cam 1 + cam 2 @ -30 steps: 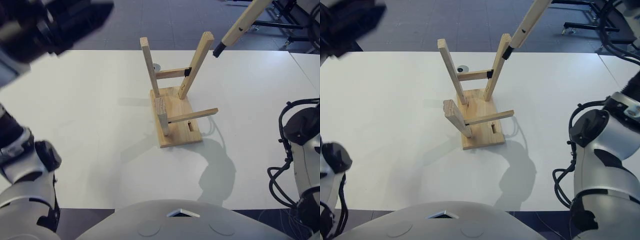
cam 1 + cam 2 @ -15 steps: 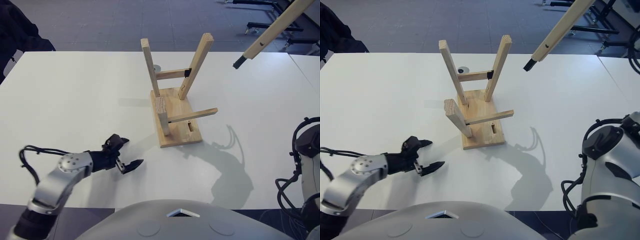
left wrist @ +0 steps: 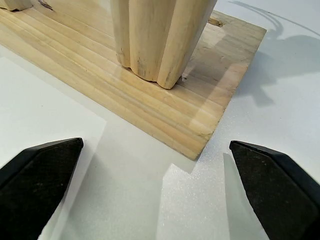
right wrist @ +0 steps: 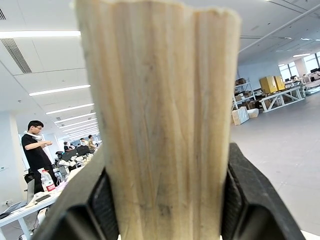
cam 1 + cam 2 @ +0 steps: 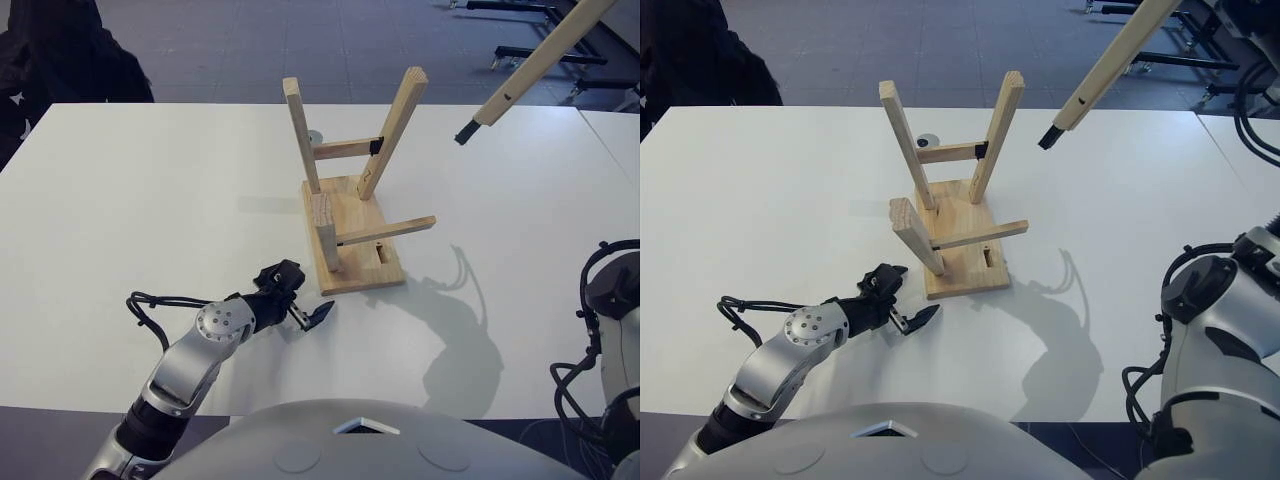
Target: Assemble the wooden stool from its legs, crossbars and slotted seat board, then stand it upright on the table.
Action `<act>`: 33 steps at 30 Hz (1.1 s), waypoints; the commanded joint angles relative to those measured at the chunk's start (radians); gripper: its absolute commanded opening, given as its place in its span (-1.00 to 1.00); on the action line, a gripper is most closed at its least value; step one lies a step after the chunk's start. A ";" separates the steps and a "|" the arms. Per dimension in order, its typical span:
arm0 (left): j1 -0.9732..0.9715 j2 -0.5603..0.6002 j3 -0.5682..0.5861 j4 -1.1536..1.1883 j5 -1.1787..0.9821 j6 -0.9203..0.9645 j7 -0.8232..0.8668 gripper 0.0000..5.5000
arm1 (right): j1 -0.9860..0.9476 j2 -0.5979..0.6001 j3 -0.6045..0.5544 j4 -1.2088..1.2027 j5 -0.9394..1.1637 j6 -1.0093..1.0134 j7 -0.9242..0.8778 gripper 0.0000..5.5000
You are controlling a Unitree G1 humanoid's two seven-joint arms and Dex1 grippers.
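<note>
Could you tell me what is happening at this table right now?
The robot is assembling a wooden stool upside down. The seat board lies on the table with three legs and two crossbars fitted. The right gripper holds the fourth leg in the air, while the open left gripper sits at the board's near corner.

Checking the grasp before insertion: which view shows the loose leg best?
Right eye view: the loose leg shows along much of its length, held aloft, dark tip down. Left eye view shows much the same. Right wrist view gives one end close up, clamped in the right gripper.
</note>
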 commanded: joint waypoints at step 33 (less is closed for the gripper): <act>-0.156 0.078 0.277 -0.197 -0.230 0.262 -0.047 0.96 | 0.056 0.058 0.010 -0.060 0.056 -0.048 -0.091 -0.24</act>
